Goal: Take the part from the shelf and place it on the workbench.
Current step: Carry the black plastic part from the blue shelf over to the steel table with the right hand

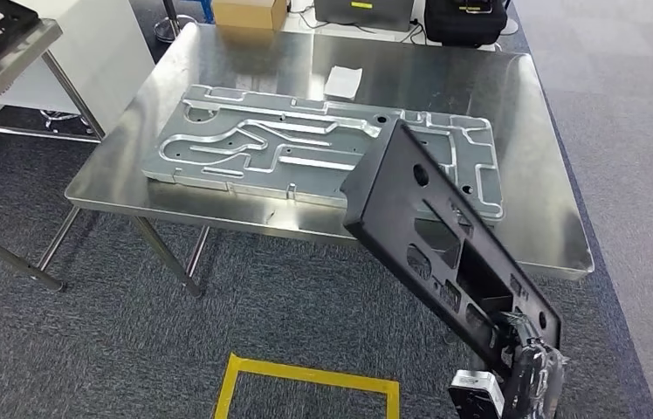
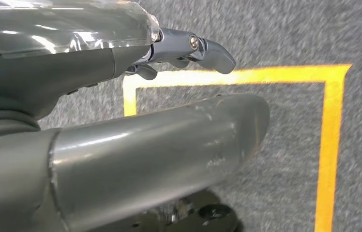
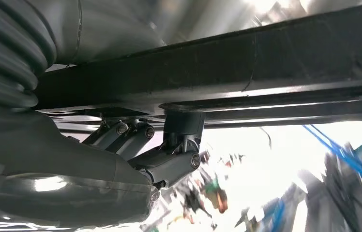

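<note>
- Workbench [image 1: 515,105] of bright steel stands ahead on thin metal legs, over grey carpet; a large machined aluminium plate [image 1: 244,144] with milled channels lies flat across its middle and takes up much of the top; a small white paper [image 1: 343,81] lies beyond the plate, near the far edge
- Cardboard box [image 1: 249,12] and a dark case [image 1: 465,19] sit on a white surface past the bench; a second table [image 1: 0,65] with a black tray on it stands off to the left; yellow floor tape [image 1: 305,377] marks a rectangle on the carpet in front of the bench
- Black part [image 1: 445,236]: a long, flat, matte panel with round holes and rectangular cut-outs; it is held up tilted, its far end over the bench's near edge and overlapping the aluminium plate in the head view, its near end low at the right
- Right hand [image 1: 528,367] grips the part's near end; in the right wrist view its fingers [image 3: 172,162] are curled up under the part's dark edge, thumb on the other face
- Left hand [image 2: 121,96] hangs over the carpet and the tape; it holds nothing, thumb and fingers loosely apart
</note>
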`<move>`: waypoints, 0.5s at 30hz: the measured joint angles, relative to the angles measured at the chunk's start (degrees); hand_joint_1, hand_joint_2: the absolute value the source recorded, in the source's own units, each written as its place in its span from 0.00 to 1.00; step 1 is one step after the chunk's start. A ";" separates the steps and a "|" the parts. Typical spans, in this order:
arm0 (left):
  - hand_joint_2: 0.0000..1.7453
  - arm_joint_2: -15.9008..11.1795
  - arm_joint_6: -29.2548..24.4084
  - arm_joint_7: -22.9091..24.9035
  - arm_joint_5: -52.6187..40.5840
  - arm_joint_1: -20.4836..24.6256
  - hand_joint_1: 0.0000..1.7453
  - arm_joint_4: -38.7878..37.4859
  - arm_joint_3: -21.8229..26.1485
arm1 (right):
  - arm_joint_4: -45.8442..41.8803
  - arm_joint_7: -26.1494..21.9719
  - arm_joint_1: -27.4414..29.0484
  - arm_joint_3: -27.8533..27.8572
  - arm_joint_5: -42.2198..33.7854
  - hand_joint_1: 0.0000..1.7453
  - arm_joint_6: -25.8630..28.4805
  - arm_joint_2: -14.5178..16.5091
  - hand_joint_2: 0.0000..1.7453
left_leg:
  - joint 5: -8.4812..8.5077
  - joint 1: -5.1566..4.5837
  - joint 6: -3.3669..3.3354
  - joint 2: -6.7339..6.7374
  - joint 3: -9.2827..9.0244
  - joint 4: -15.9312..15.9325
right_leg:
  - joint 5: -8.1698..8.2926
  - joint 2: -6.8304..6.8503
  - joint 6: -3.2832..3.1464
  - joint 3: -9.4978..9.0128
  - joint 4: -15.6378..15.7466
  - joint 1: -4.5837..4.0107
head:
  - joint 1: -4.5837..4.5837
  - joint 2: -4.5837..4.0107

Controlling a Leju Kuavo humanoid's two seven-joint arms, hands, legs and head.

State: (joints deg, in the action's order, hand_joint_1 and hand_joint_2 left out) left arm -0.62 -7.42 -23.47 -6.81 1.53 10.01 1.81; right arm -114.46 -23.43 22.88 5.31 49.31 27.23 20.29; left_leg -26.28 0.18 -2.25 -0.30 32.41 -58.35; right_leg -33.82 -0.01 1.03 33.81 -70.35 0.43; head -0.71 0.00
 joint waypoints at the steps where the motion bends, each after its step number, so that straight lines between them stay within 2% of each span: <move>1: 0.00 0.01 0.08 0.02 -0.24 0.12 0.00 0.00 0.00 | -0.88 0.97 -0.65 -0.84 0.87 1.00 0.95 -0.32 1.00 | -0.41 0.01 -0.09 -0.07 -0.45 0.05 | -1.61 0.00 0.30 2.35 -2.83 0.12 | -0.01 0.00; 2: 0.00 0.04 0.17 0.02 -0.48 0.20 0.00 0.00 -0.01 | -1.62 1.76 -1.20 -1.68 1.62 1.00 1.86 -0.73 1.00 | -0.89 0.02 -0.08 -0.19 -0.98 0.07 | -2.80 0.01 0.49 4.14 -4.43 0.25 | -0.01 0.00; 3: 0.00 0.07 0.27 0.03 -0.77 0.20 0.00 0.00 -0.02 | -2.21 2.32 -1.75 -2.49 2.38 1.00 2.76 -1.19 1.00 | -1.40 0.04 0.02 -0.35 -1.62 0.08 | -2.91 0.01 0.61 5.16 -4.43 0.36 | -0.02 0.00; 4: 0.00 0.10 0.38 0.04 -1.10 0.18 0.00 0.00 -0.05 | -2.76 2.93 -2.55 -3.40 3.42 1.00 3.65 -1.72 1.00 | -1.97 0.07 0.19 -0.51 -2.38 0.07 | -1.64 0.02 0.67 5.32 -2.71 0.44 | -0.02 0.00; 5: 0.00 0.16 0.53 0.08 -1.50 0.18 0.00 0.00 -0.10 | -3.30 3.88 -3.71 -4.51 4.92 1.00 4.35 -2.36 1.00 | -2.56 0.11 0.42 -0.60 -3.21 0.08 | 0.94 0.02 0.65 4.80 0.44 0.47 | -0.03 0.00; 6: 0.00 0.22 0.67 0.14 -1.90 0.21 0.00 -0.01 -0.14 | -3.75 5.19 -5.20 -5.75 6.92 1.00 4.71 -3.08 1.00 | -3.18 0.11 0.71 -0.60 -3.90 0.04 | 4.34 0.00 0.55 4.19 4.08 0.46 | -0.06 0.00; 8: 0.00 0.31 0.91 0.32 -2.56 0.64 0.00 0.00 -0.18 | -4.31 8.18 -8.22 -8.30 10.96 1.00 4.82 -4.54 1.00 | -4.16 0.04 1.34 -0.60 -4.57 0.02 | 8.25 0.01 -0.08 3.43 9.00 0.18 | 0.07 0.00; 9: 0.00 0.33 0.98 0.41 -2.75 0.87 0.00 0.01 -0.19 | -4.47 9.37 -9.23 -9.36 12.39 1.00 4.77 -5.13 1.00 | -4.42 -0.01 1.70 -0.60 -4.74 -0.06 | 8.82 -0.01 -0.55 3.42 9.88 0.06 | 0.14 0.00; 12: 0.00 0.35 1.16 0.61 -3.34 1.16 0.00 0.04 -0.22 | -4.78 12.01 -11.35 -11.32 15.27 1.00 4.56 -6.33 1.00 | -4.60 0.00 2.68 -0.58 -5.37 -0.64 | 8.38 0.05 -1.91 2.21 10.58 0.08 | 0.24 0.00; 13: 0.00 0.38 1.27 0.71 -3.72 1.25 0.00 0.04 -0.27 | -4.73 13.29 -12.60 -11.75 16.94 1.00 4.15 -6.83 1.00 | -4.75 0.05 2.90 -0.47 -4.73 -2.26 | 8.15 0.11 -2.31 1.48 10.78 0.14 | 0.34 0.00; 14: 0.00 0.43 1.42 0.91 -4.15 1.46 0.00 0.04 -0.34 | -4.53 14.90 -14.19 -12.14 19.09 1.00 3.24 -7.48 1.00 | -5.27 0.13 3.10 -0.36 -3.22 -5.18 | 7.88 0.10 -2.63 0.82 10.98 0.23 | 0.44 0.00; 15: 0.00 0.48 1.61 1.16 -4.64 1.72 0.00 0.05 -0.46 | -4.03 16.82 -16.08 -12.51 21.61 1.00 1.73 -8.29 1.00 | -6.18 0.22 3.27 -0.24 -0.85 -9.06 | 7.50 0.08 -2.89 0.22 11.14 0.24 | 0.53 0.00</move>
State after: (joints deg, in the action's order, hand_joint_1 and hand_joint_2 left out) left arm -0.14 -5.80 -22.31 -11.45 3.26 10.06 1.35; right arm -118.49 -6.61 6.80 -7.20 70.91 28.96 12.00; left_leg -32.47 0.39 1.03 -0.54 31.56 -67.41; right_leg -26.32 0.06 -1.86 34.03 -59.20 0.67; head -0.18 0.00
